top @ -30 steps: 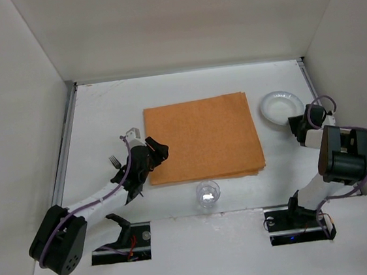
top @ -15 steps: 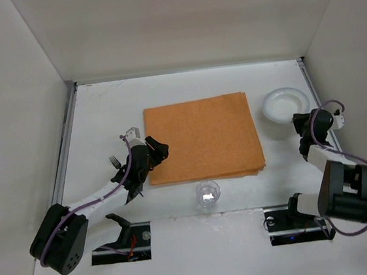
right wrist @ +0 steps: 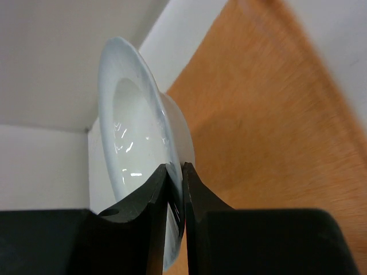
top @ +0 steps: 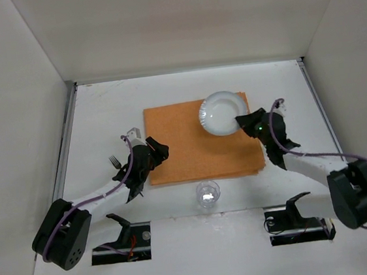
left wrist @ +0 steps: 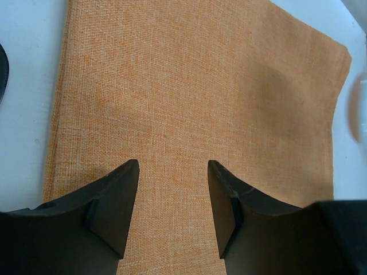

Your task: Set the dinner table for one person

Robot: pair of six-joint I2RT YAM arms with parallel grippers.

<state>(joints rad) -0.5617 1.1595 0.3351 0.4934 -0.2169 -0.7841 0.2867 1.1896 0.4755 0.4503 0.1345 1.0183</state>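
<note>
The white table lies beneath both arms, walled in on its left, right and far sides. The right end effector is clenched on the near rim of a white plate, which is held tilted over the far right corner of the orange placemat at the table's middle. The left end effector hangs released over the placemat's near left edge, its fingers apart with nothing between them. A fork lies on the table left of it, and a glass stands near the placemat's near edge.
</note>
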